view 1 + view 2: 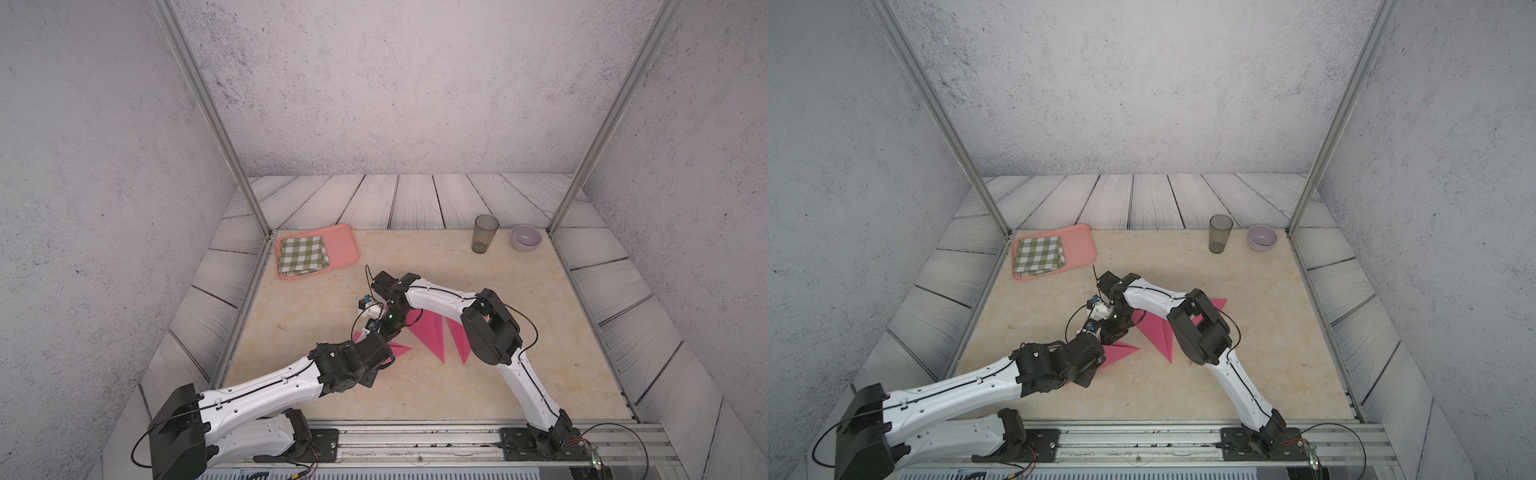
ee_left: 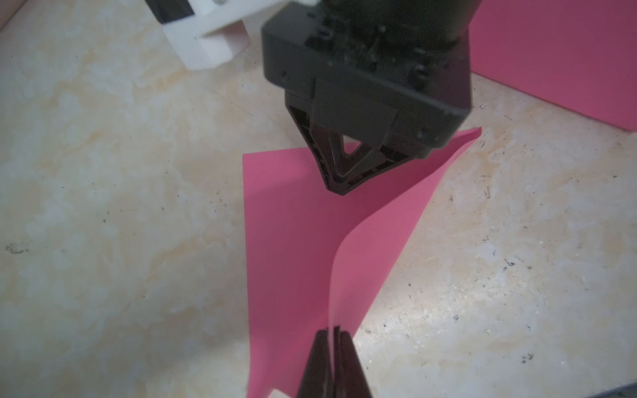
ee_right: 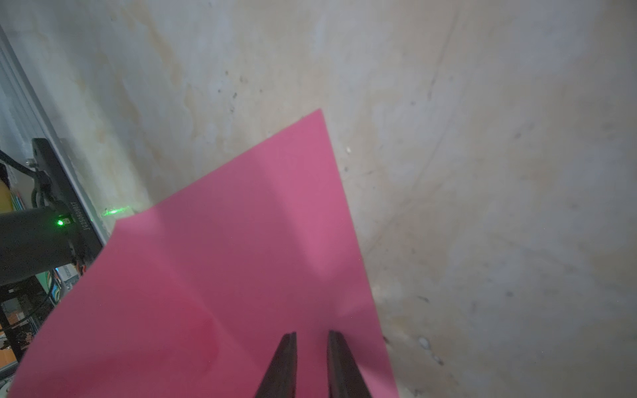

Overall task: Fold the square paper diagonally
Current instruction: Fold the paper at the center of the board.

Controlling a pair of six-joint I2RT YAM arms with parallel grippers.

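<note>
Left claw [image 2: 333, 333] is clamped shut on a lifted corner of the pink paper [image 2: 286, 224]. That flap curls up off the sheet, and the rest lies flat on the counter [image 2: 120, 179]. Right claw [image 3: 312, 336] has its jaws a narrow gap apart with nothing between them, tips down over the sheet close to the left claw. Paper sits mid-counter, mostly hidden under both wrists in both top views. Other folded pink triangles [image 1: 430, 334] lie just beside it, partly under the right arm.
</note>
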